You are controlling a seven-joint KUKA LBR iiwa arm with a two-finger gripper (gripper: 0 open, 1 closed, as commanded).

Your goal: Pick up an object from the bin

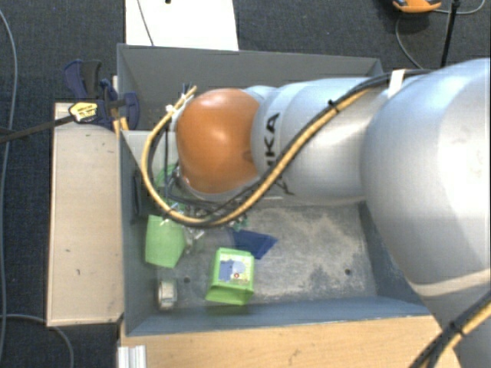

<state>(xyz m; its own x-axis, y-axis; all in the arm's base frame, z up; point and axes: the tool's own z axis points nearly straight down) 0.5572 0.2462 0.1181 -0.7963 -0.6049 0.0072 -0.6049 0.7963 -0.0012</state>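
My gripper (pixel 196 205) hangs low over the left part of the bin, mostly hidden under the arm's orange cover. Just below it to the left lies a pale green cup-like thing (pixel 163 242). A dark blue flat piece (pixel 255 243) lies just to its right on the bin floor. Nearer the front wall stands a green box with a blue and white label (pixel 231 276). I see nothing held by the gripper.
A small grey metal thing (pixel 166 294) sits in the front left corner. A bit of green (pixel 165 179) peeks out behind the cover by the left wall. The thick arm spans the bin from the right; bare floor shows at the front right.
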